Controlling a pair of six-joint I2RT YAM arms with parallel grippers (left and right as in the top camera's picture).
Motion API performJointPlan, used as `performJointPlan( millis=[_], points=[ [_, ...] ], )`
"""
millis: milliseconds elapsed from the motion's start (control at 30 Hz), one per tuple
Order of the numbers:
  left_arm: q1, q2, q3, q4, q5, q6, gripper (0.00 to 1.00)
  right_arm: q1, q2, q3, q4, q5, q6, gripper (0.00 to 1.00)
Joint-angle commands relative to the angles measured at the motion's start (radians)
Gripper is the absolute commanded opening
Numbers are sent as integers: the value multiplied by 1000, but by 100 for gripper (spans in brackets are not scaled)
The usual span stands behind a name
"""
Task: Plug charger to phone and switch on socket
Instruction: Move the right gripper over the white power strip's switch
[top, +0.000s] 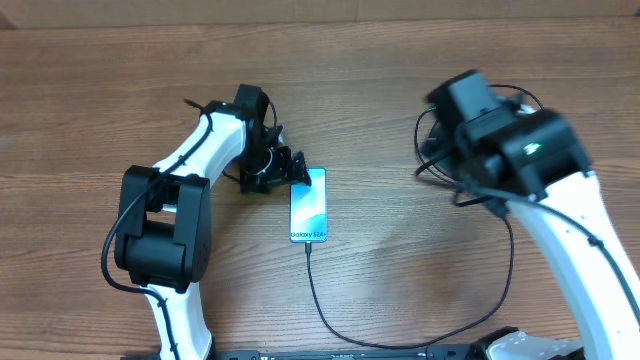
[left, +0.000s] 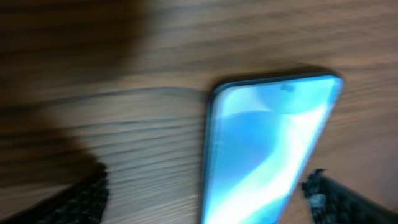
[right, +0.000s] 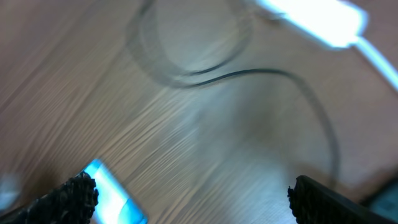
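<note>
The phone (top: 308, 205) lies flat mid-bench, pointing from far edge to near edge, with the charger (top: 325, 310) at its near end. The left pincer (top: 283, 168) stands apart at the phone's far end; the right pincer (right: 189, 193) is apart too

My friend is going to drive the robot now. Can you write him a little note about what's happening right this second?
Left gripper: open, fingers either side of the phone at the end away from the cable, not squeezing it.
Right gripper: open and empty, over the table near the socket.
Done: the charger reaches the phone's other end and looks plugged in.
Left to do: switch on the socket. Its switches are too blurred to read.
</note>
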Motion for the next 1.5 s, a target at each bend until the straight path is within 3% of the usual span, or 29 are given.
performJointPlan(
  millis=[0,167,367,467,633,800,1000,1467],
  points=[
    [13,40,18,-48,-238,6,100,-144,-10,5,-34,52,39,100],
    [13,-156,84,-105,-308,-25,100,-364,-4,5,-13,71,10,96],
    [13,-475,87,-119,-454,-121,100,-572,53,5,91,62,-121,30],
    [13,-613,87,-137,-581,-148,100,-639,105,5,125,55,-155,4],
    [13,-770,87,-223,-768,-151,100,-730,231,5,151,2,-190,4],
    [13,-903,87,-335,-921,-249,99,-814,391,5,248,-208,-408,4],
    [13,-1023,87,-379,-922,-248,99,-872,547,5,309,-284,-492,4],
    [13,-1006,86,-406,-910,-248,100,-875,639,5,390,-296,-525,4]
  ],
)
